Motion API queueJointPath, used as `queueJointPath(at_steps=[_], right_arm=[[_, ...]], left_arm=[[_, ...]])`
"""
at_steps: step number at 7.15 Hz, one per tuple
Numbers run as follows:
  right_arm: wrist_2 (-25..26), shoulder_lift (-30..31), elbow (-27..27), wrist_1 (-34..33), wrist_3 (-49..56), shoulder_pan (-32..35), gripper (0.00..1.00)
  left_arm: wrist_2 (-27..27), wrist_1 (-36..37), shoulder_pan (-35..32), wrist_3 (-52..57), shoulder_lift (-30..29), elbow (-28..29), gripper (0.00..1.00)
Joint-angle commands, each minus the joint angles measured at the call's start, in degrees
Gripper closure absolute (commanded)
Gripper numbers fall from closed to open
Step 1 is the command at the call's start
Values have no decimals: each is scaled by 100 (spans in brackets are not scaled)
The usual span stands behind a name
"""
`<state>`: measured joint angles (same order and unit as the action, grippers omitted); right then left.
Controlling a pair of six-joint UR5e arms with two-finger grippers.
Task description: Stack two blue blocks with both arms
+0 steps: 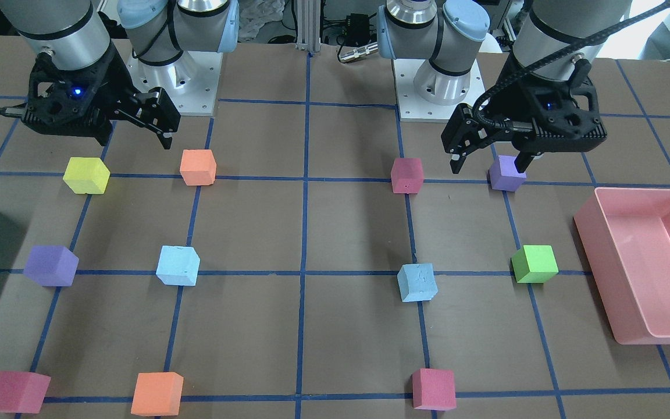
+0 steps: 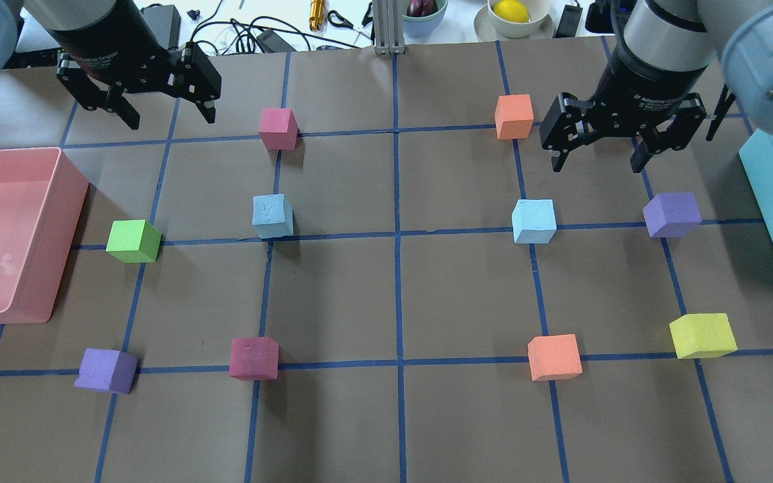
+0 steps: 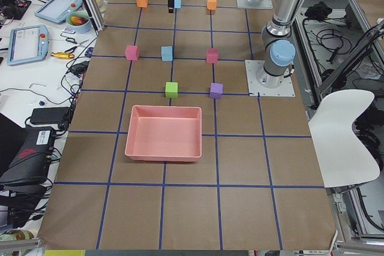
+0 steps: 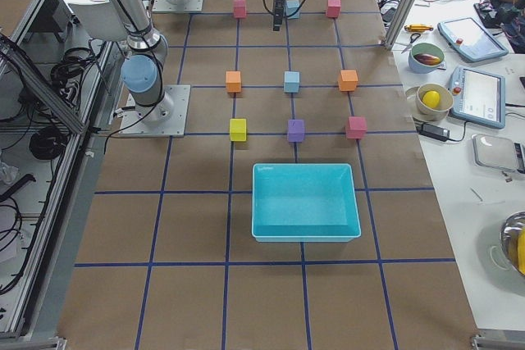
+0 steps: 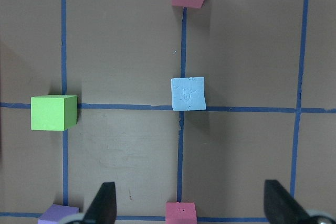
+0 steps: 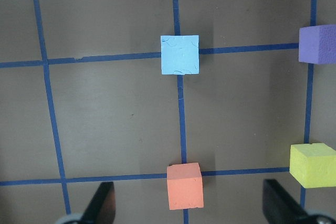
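Note:
Two pale blue blocks sit apart on the brown table. One (image 2: pixel 272 216) is on my left side, also seen in the front view (image 1: pixel 417 282) and the left wrist view (image 5: pixel 188 93). The other (image 2: pixel 534 221) is on my right side, also seen in the front view (image 1: pixel 178 265) and the right wrist view (image 6: pixel 180 54). My left gripper (image 2: pixel 172 121) hangs open and empty, high above the table's far left. My right gripper (image 2: pixel 596 166) hangs open and empty above the far right. Its fingers (image 6: pixel 105 203) frame the right wrist view.
A pink bin (image 2: pixel 64 235) stands at the left edge and a teal bin (image 2: pixel 772 194) at the right edge. Green (image 2: pixel 133 241), purple (image 2: pixel 672 215), magenta (image 2: pixel 278 128), orange (image 2: pixel 554 357) and yellow (image 2: pixel 702 335) cubes sit on the grid crossings around the blue blocks.

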<state>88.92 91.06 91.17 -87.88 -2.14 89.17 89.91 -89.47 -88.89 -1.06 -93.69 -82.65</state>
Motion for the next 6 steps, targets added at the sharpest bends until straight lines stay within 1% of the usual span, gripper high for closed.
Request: queueJointPath(at_steps=[1,6], right_arm=[[37,-17,-2,7,3,4,0],[63,-70,68,-62,55,-40,0]], left_arm=[[-9,0,-5,0,0,-6,0],[-9,0,-5,0,0,-15,0]])
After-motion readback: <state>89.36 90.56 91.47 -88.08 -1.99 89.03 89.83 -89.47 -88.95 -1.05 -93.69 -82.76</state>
